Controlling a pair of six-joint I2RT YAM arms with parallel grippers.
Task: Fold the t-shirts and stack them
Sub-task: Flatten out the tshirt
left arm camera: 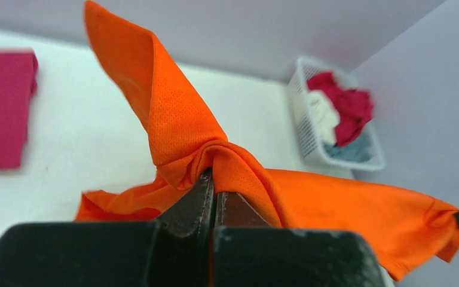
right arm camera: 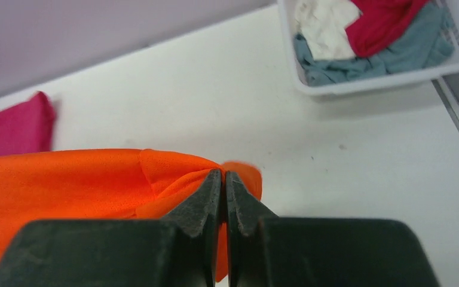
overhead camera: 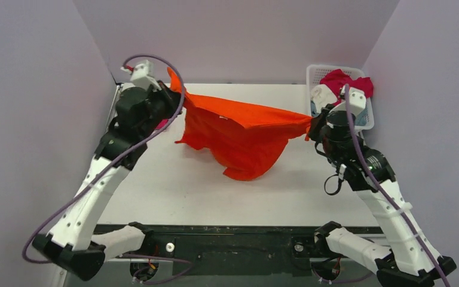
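- Tension matters most here: the bright orange mesh short-sleeved t-shirt [overhead camera: 239,134] hangs stretched in the air between the two hands. It is over the middle of the tabletop [overhead camera: 215,206], nearer the far edge. Its lower part sags toward the surface; whether it touches I cannot tell.
- The left hand [left arm camera: 214,178] is pressed together on a bunched fold of the orange cloth, and a peak of cloth stands up above the pinch.
- The right hand [right arm camera: 223,174] is pressed together on the opposite end of the same shirt, near the white plastic lattice basket [right arm camera: 382,81] at the far right corner.
- The step in hand looks like spreading the shirt out for folding. To do it well, I would hold both pinches firm and the top edge level and taut. Both hands should come down together so the hanging part lands first. Then the cloth can be drawn toward the near edge so it lies flat without creases.
- The landing spot should be apart from the basket and from the folded magenta-pink cloth t-shirt [left arm camera: 0,107], which lies flat near the left edge.
- Count, on the tabletop: one orange shirt in the air, one magenta-pink shirt folded, one basket, two hands.
- Count, in the basket, as far as shows: one crimson cloth piece [right arm camera: 382,21], one white cloth piece [right arm camera: 323,21] and one grey-blue cloth piece [right arm camera: 406,54].
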